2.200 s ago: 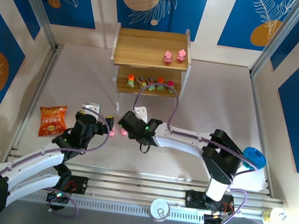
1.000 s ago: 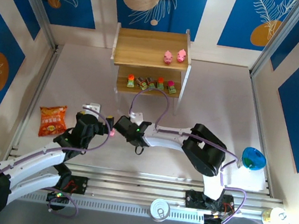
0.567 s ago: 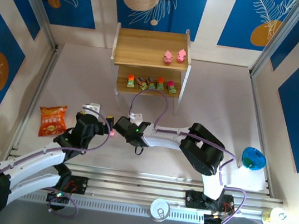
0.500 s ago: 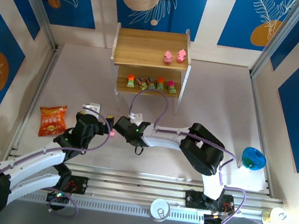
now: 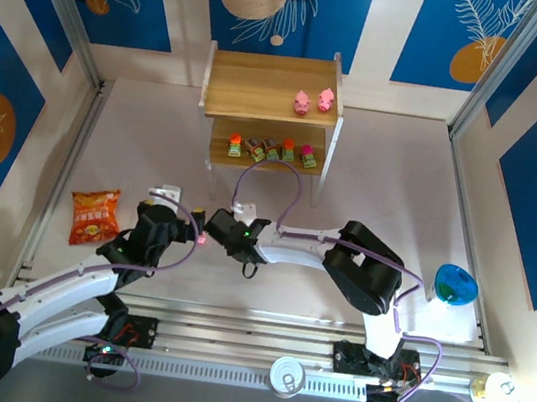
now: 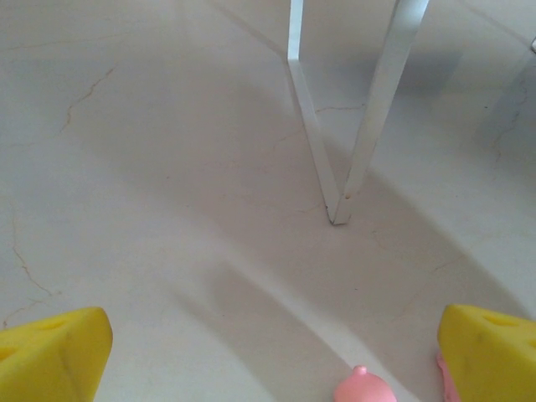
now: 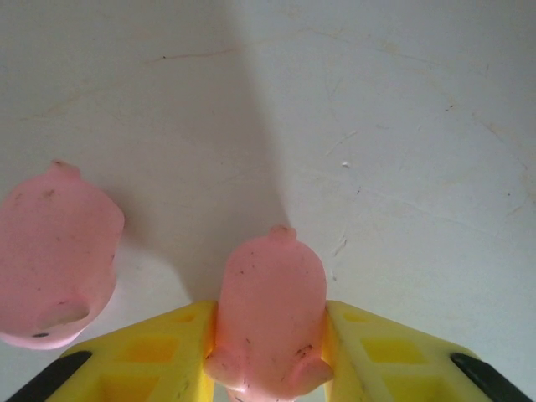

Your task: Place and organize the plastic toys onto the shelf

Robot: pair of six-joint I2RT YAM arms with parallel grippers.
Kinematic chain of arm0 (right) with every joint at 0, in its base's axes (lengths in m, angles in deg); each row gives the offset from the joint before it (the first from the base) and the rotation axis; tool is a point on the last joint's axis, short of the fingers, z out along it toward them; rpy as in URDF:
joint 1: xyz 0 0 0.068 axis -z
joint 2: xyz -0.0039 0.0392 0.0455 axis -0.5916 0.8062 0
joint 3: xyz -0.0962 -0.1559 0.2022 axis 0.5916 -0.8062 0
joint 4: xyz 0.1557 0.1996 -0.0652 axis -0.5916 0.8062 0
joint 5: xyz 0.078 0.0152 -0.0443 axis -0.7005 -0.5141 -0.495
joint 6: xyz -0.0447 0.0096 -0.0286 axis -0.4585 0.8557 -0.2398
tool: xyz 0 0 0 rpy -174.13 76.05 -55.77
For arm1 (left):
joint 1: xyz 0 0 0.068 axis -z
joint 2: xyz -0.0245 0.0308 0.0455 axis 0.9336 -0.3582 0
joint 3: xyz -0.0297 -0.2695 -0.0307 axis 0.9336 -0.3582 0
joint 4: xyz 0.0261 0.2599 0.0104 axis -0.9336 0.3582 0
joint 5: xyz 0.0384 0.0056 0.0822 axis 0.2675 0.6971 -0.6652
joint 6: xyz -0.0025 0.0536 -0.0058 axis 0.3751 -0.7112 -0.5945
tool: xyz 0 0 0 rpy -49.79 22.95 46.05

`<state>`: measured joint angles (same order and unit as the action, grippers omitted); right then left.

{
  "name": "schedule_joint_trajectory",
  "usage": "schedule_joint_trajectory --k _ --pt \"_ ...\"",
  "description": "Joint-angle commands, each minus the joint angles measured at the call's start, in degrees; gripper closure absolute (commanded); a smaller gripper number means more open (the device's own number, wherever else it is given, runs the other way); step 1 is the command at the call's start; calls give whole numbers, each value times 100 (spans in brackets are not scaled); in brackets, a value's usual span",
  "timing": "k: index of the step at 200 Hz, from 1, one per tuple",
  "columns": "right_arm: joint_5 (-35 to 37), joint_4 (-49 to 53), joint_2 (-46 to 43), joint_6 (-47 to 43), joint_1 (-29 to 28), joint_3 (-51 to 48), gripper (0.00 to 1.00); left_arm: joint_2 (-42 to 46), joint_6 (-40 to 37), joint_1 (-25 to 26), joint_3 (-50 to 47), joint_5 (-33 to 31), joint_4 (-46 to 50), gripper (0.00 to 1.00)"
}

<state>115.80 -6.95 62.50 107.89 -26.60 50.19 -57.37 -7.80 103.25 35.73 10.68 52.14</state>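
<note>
In the right wrist view my right gripper (image 7: 270, 308) is shut on a pink pig toy (image 7: 270, 285), its yellow fingers (image 7: 167, 343) pressed to both flanks. A second pink pig (image 7: 54, 251) lies on the table just left of it. My left gripper (image 6: 275, 335) stands open over the table, with a pink pig (image 6: 364, 389) just inside its right finger (image 6: 490, 352). From above, both grippers meet near the table's middle (image 5: 205, 230). The shelf (image 5: 271, 85) holds two pink pigs (image 5: 301, 102) on its top tier and several blocky toys (image 5: 271, 149) on the lower tier.
An orange snack bag (image 5: 94, 216) lies at the left. A blue bowl (image 5: 455, 285) sits at the right edge. A white shelf leg (image 6: 335, 151) stands ahead of the left gripper. A tin can (image 5: 288, 376) rests by the arm bases.
The right arm moved down toward the table, then its fingers closed in on the pink pig. The left arm has stayed still and open.
</note>
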Motion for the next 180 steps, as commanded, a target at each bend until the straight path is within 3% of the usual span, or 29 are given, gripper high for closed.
schedule_joint_trajectory --k 1,94,180 --pt "154 114 -290 41 16 -120 67 -59 -12 -35 28 184 -144 0" --pt "331 630 -1264 -301 -89 -132 70 -149 -254 -36 -16 876 -457 0" --pt "483 1401 -2134 -944 -120 532 70 -324 -425 2 -7 1381 -719 0"
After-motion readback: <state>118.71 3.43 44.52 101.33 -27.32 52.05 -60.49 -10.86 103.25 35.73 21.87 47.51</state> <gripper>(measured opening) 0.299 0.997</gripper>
